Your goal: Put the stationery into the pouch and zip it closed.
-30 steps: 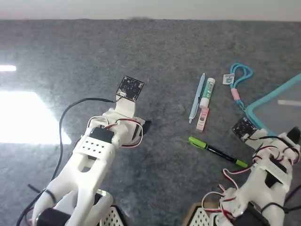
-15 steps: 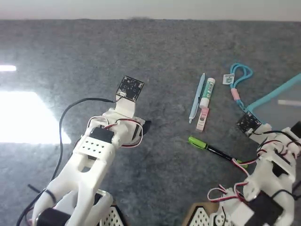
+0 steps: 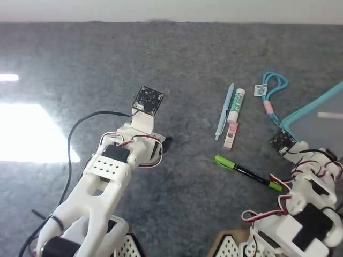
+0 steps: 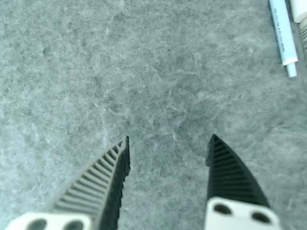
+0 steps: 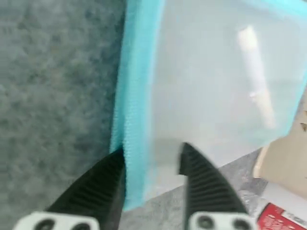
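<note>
Straddling pouch (image 5: 216, 96) edge with closing right gripper (image 5: 152, 148); left gripper (image 4: 170, 137) spread above table (image 4: 144, 72). Next, probably: pinch edge, open mouth.

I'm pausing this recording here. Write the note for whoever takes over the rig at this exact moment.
Left tool: open and empty, over the bare grey felt table.
Right tool: closing, jaws astride the edge of the translucent pouch with a teal zip, not closed on it.
Things: the light-blue pen, white glue stick with a green cap and small pink stick lie side by side on the table beside the pouch. The green-and-black marker lies nearer the arms.
Done: none of these four is packed.
Left: load all four, then zip the pouch closed.
</note>
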You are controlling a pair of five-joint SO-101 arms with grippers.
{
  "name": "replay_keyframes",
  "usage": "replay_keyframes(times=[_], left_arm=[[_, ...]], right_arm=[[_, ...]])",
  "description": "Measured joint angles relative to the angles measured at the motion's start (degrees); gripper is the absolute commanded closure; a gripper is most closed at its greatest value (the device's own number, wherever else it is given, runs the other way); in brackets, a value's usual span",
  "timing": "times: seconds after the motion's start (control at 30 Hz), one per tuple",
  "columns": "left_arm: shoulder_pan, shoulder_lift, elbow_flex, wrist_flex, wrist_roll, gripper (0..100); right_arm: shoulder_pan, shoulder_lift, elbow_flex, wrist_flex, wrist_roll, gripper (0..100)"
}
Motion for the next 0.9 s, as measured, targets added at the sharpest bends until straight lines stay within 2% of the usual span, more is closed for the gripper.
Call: replay_keyframes(times=[0.1, 0.27, 0.43, 0.6, 0.77, 0.9], left_arm=[[0.0, 0.0, 0.0, 0.0, 0.0, 75], [0.0, 0.0, 0.0, 0.0, 0.0, 75], [0.0, 0.0, 0.0, 0.0, 0.0, 75], [0.0, 0.0, 0.0, 0.09, 0.0, 75], [0.0, 0.0, -5.45, 6.07, 0.0, 75], [0.0, 0.0, -11.34, 12.92, 0.0, 75]], right_arm=[[0.09, -0.97, -0.79, -0.26, -0.44, 99.1], [0.62, -7.21, -0.88, 3.08, -9.05, 99.1], [0.44, -21.36, -9.14, 25.76, -15.74, 99.0], [-4.13, -35.43, -17.58, 49.58, -22.51, 99.0], [-9.49, -43.96, -23.65, 62.95, -27.43, 99.0], [-13.54, -46.15, -28.4, 69.27, -28.92, 99.0]])
